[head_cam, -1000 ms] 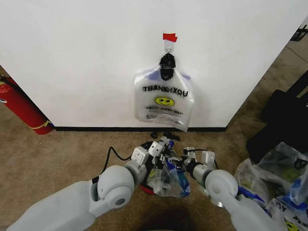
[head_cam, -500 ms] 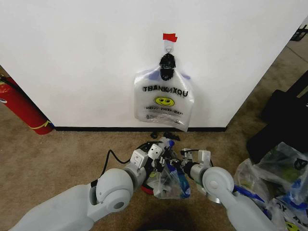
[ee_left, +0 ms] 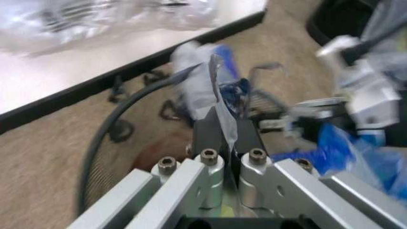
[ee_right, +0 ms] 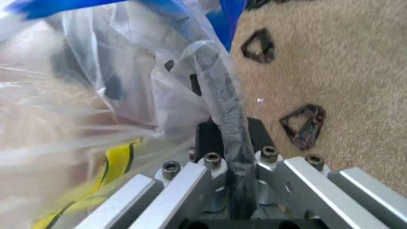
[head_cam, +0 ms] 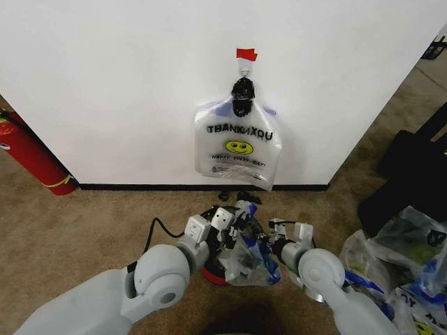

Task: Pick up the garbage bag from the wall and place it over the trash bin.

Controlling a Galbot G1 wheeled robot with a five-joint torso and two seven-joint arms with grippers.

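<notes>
Thin glossy plastic garbage bag (head_cam: pixel 248 257)

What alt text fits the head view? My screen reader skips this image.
Both grippers, left and right, pinch a clear bag over a black mesh bin on beige carpet. Behind them a second bag, printed with a smiley, hangs from a hook on the white wall; a red extinguisher leans at the left.

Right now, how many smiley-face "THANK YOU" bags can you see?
2. One garbage bag hangs from the hook on the wall; another is held between both grippers over the trash bin. The floor heap may hide more.
</notes>
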